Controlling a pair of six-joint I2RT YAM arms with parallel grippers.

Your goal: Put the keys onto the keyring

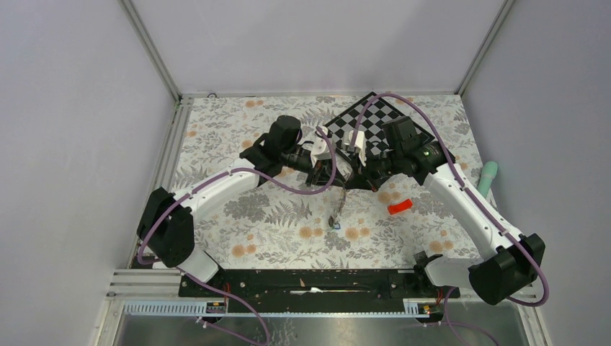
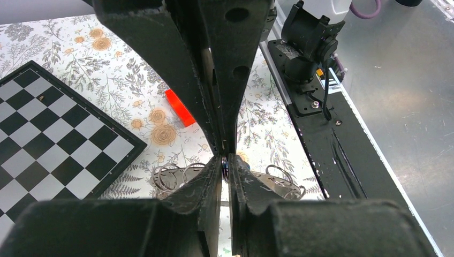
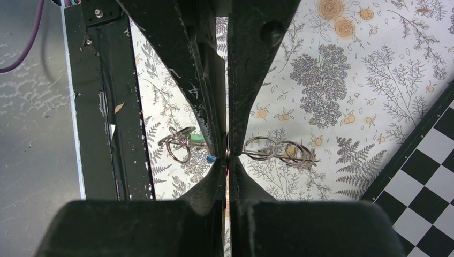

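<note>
Your left gripper [image 2: 226,159] and right gripper [image 3: 228,157] both pinch the keyring [image 2: 225,170]. If you pull unevenly it may slip, dropping the keys [image 3: 191,140].

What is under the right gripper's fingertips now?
Wire rings and keys, one green-tagged, over the floral cloth. The right gripper covers the bunch's middle, so what joins them is hidden.

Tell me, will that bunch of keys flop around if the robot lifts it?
Probably floppy: the keys trail in a loose chain of linked pieces. Likely light, since their wire rings look thin. They might swing and tangle, being many loops.
</note>
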